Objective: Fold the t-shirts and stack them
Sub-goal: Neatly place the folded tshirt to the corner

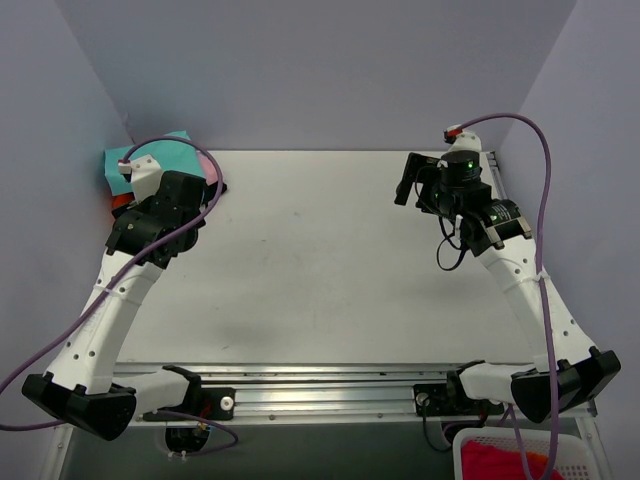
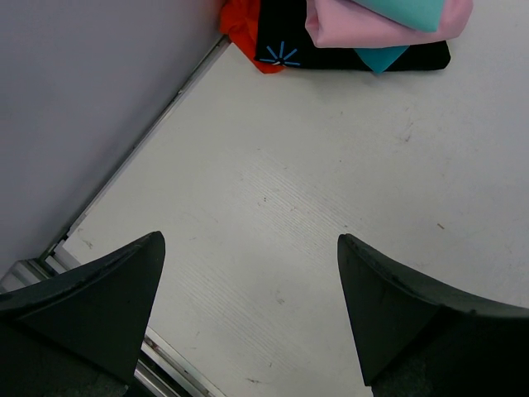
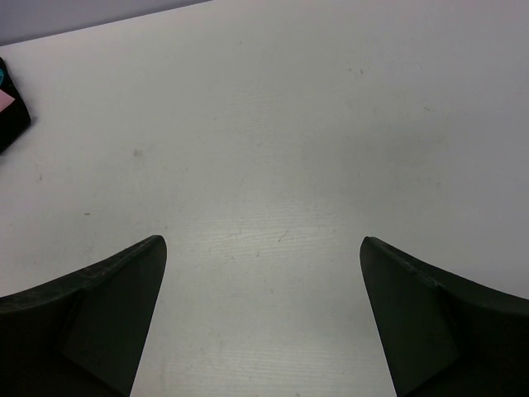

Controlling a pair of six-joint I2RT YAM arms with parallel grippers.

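Note:
The t-shirts lie folded in a stack in the table's back left corner. The teal one (image 1: 155,158) (image 2: 413,10) is on top, over the pale pink one (image 2: 372,25) and the black one with light-blue print (image 2: 331,56). The orange-red one (image 2: 244,29) shows bunched at the stack's wall side. My left gripper (image 1: 208,190) (image 2: 248,248) hovers open just short of the stack, nothing between its fingers. At the back right, my right gripper (image 1: 408,185) (image 3: 263,248) is open over bare table and faces left. The stack's edge (image 3: 12,124) shows far off in its view.
Grey walls enclose the table (image 1: 320,260) on the left, back and right. A metal rail (image 1: 330,385) runs along the near edge between the arm bases. A white basket (image 1: 470,445) holding red cloth (image 1: 500,462) sits below the table's near right corner.

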